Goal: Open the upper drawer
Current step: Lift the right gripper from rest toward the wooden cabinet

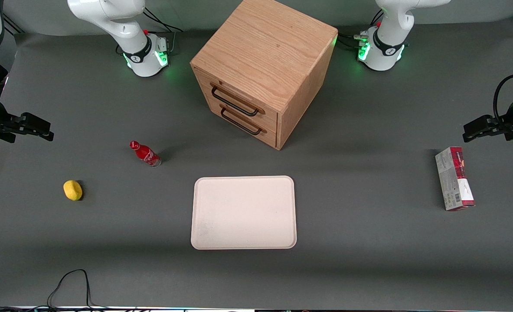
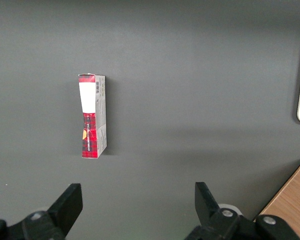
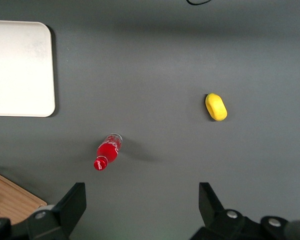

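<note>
Approach is the step in hand, and it looks barely begun. The claw (image 1: 44,130) hangs high at the working arm's end of the table (image 1: 369,260), well apart from the oak cabinet (image 1: 265,65), and the right wrist view shows its two black fingers (image 3: 72,202) spread wide with nothing between them.

The upper drawer (image 1: 234,97) sits flush in the cabinet's face, fully closed, its long black wire handle (image 1: 234,103) lying just above the matching handle of the bottom drawer (image 1: 243,123). The cabinet stands turned at an angle, its front facing partly toward the working arm's end.

On the table in front of the cabinet, nearer the front camera, lie a red soda bottle (image 1: 145,153), a yellow lemon-like object (image 1: 73,190) and a cream tray (image 1: 243,212); a red and grey carton (image 1: 454,178) lies toward the parked arm's end.

The next move probably calls for carrying the claw across above the bottle, lowering it to the upper handle, not the lower one, and lining the fingers up across the wire bar before closing and pulling straight out along the drawer's slanted axis.
</note>
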You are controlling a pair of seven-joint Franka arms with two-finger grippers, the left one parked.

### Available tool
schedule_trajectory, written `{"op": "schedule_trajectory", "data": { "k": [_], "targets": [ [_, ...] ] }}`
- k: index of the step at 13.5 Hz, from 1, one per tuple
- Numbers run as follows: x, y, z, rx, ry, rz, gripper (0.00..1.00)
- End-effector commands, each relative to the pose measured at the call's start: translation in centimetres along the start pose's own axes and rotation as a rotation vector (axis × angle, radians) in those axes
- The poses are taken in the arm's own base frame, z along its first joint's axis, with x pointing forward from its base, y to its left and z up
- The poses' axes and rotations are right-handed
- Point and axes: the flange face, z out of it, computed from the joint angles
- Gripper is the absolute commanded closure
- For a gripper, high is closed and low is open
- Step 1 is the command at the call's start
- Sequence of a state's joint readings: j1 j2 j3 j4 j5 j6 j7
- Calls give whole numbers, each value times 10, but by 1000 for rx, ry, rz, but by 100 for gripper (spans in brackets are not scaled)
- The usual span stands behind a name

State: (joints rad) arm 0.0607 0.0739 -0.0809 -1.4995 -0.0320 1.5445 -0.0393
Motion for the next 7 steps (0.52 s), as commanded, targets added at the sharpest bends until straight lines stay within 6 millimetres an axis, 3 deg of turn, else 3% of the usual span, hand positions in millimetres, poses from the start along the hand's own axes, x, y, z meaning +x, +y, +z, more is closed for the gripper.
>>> {"op": "schedule_trajectory", "data": {
  "k": [1,5,6,7],
  "targets": [
    [1,-2,-3,40,-10,16,0],
    [4,-6,-4,49,-4,5,0],
    [5,-11,-3,55,-5,-27,0],
    [9,-31,1,75,-11,-80,0]
  ]
}}
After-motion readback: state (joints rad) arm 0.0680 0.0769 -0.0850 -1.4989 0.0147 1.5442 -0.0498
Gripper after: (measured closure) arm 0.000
